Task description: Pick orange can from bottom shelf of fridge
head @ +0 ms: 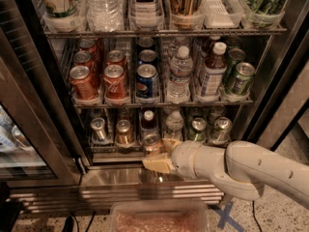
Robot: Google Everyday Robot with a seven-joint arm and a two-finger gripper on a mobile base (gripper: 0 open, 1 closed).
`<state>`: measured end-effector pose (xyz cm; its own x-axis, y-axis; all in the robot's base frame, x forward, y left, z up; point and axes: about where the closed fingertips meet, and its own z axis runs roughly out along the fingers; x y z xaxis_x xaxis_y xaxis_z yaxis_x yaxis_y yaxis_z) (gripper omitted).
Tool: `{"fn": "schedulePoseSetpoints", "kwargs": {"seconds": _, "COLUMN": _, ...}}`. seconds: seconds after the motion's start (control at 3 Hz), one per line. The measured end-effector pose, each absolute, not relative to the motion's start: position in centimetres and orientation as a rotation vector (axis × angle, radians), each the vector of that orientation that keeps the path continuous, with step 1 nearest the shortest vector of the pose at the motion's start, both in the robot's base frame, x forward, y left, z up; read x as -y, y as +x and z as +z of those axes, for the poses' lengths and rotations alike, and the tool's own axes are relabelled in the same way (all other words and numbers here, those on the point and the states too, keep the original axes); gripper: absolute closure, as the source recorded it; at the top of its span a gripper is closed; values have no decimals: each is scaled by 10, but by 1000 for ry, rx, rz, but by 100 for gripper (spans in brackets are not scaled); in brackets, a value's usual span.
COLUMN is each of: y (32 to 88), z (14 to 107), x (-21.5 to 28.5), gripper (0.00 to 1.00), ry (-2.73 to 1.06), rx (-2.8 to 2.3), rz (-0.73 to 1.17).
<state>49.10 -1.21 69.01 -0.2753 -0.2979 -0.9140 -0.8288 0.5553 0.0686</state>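
The fridge (38, 105) stands open with wire racks of drinks. On the bottom shelf (116, 149) stand a silver-grey can (99, 128), an orange-brown can (124, 132), a dark bottle (148, 120), a water bottle (174, 124) and two green cans (198, 129). My gripper (159, 153) reaches in from the right at the front edge of this shelf. Its beige fingers (155, 164) close around the orange can (152, 142), which has a silver lid and stands in front of the dark bottle.
The middle rack holds red cola cans (83, 81), a blue can (147, 81), bottles and green cans. The steel base with vent slats (120, 190) lies below the shelf. A clear tub (159, 219) sits on the floor in front. The dark door frame (275, 91) is at the right.
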Motion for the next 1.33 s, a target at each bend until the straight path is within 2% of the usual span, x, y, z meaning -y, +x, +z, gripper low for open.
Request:
{"fn": "schedulePoseSetpoints", "kwargs": {"seconds": 0.33, "y": 472, "z": 706, "x": -28, "gripper": 100, "ry": -1036, "rx": -1773, "rz": 786}}
{"fn": "schedulePoseSetpoints", "kwargs": {"seconds": 0.67, "y": 455, "z": 723, "x": -58, "gripper": 100, "ry": -1129, "rx": -1725, "rz": 793}}
{"fn": "schedulePoseSetpoints", "kwargs": {"seconds": 1.0, "y": 445, "z": 734, "x": -74, "gripper": 100, "ry": -1141, "rx": -1689, "rz": 745}}
{"fn": "schedulePoseSetpoints", "kwargs": {"seconds": 1.33, "y": 446, "z": 731, "x": -69, "gripper": 100, "ry": -1038, "rx": -1693, "rz": 656}}
